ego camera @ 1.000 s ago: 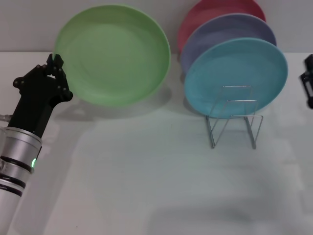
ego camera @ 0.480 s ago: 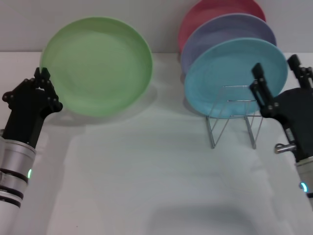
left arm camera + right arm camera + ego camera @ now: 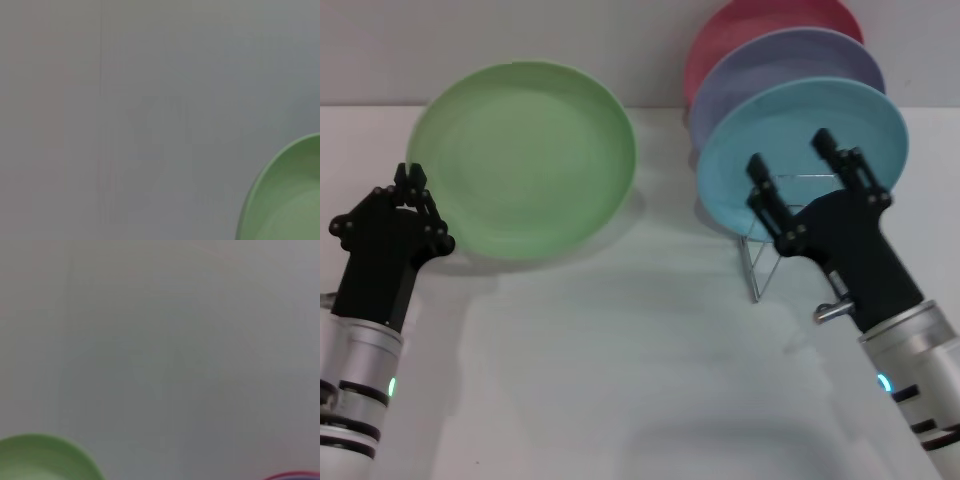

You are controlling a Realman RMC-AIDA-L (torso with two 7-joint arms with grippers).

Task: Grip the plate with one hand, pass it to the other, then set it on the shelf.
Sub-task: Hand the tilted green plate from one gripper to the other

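The light-green plate (image 3: 525, 160) is held off the table, tilted with its face toward me. My left gripper (image 3: 413, 185) is shut on its left rim. A slice of the plate (image 3: 290, 200) shows in the left wrist view, and its top edge (image 3: 45, 460) in the right wrist view. My right gripper (image 3: 798, 168) is open with nothing between its fingers (image 3: 835, 152). It hovers to the right of the plate, in front of the turquoise plate (image 3: 790, 120). The wire shelf (image 3: 753, 270) stands behind the right gripper, which hides much of it.
Three plates stand in a row on the shelf: the turquoise one in front, a lavender plate (image 3: 790, 60) behind it and a red plate (image 3: 760, 20) at the back. The red plate's rim (image 3: 295, 475) shows in the right wrist view. A grey wall runs behind the white table (image 3: 620, 380).
The right arm has swung in from the right edge to in front of the shelf. My left gripper has lowered the green plate and drawn it a little to the left.
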